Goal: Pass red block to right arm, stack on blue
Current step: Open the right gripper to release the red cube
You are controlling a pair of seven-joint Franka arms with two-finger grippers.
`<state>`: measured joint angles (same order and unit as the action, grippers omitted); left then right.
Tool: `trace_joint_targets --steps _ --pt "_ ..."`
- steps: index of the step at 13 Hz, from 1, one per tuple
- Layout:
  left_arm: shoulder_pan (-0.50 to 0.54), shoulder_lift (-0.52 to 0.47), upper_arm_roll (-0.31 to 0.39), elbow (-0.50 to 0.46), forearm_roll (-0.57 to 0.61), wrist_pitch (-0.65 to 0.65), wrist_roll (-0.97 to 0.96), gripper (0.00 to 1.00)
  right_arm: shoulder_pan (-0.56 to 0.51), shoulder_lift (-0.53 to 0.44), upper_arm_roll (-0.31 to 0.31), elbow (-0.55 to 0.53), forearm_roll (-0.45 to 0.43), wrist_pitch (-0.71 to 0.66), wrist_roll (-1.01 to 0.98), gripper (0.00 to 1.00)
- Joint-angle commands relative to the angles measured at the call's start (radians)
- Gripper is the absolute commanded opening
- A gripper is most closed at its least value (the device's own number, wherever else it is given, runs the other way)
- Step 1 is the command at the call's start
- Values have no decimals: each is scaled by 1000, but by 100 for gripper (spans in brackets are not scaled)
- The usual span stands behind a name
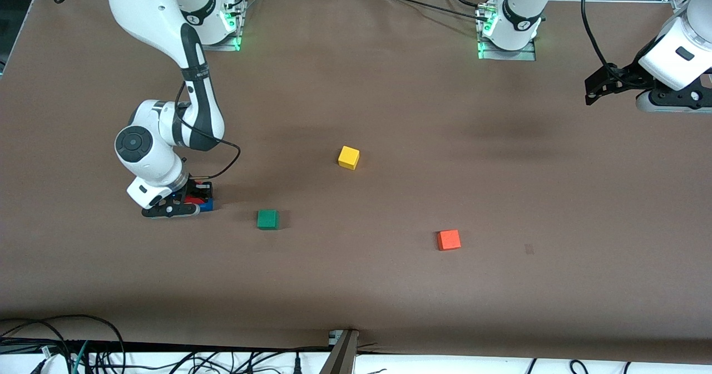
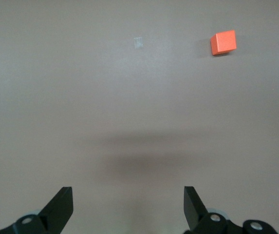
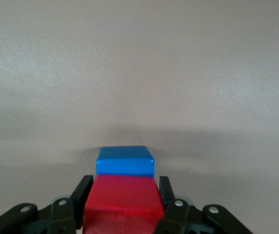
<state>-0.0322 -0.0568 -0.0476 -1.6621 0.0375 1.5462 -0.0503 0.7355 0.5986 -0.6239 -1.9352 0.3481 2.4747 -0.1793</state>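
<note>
The red block [image 3: 123,201] sits on top of the blue cube [image 3: 125,161], toward the right arm's end of the table. My right gripper [image 3: 125,184] is low over the stack, its fingers opening away from the red block's two sides. From the front, the red block [image 1: 194,200] and the blue cube [image 1: 207,206] peek out from under the right gripper [image 1: 192,200]. My left gripper [image 1: 596,89] waits up in the air at the left arm's end of the table. In its own wrist view the left gripper [image 2: 128,197] is open and holds nothing.
A green cube [image 1: 267,219] lies beside the stack, toward the table's middle. A yellow cube [image 1: 349,157] lies farther from the front camera, mid-table. An orange cube [image 1: 448,240] [image 2: 223,42] lies toward the left arm's end.
</note>
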Motion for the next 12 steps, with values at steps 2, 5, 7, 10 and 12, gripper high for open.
trace_joint_targets --steps 2,5,7,10,12 --pt "5 8 -2 22 -11 -26 7 100 -8 -2 0 -4 9 12 -43 74" --pt "5 6 -3 22 -11 -37 7 100 -7 -2 0 22 9 9 -40 99" --pt "5 6 -3 24 -22 -38 7 100 -4 -8 0 35 9 7 -40 99" --pt "5 8 -2 24 -31 -38 7 100 -8 -14 -6 132 9 -119 -37 99" --pt "5 6 -2 24 -33 -37 7 100 -18 -14 -42 241 9 -300 -39 100"
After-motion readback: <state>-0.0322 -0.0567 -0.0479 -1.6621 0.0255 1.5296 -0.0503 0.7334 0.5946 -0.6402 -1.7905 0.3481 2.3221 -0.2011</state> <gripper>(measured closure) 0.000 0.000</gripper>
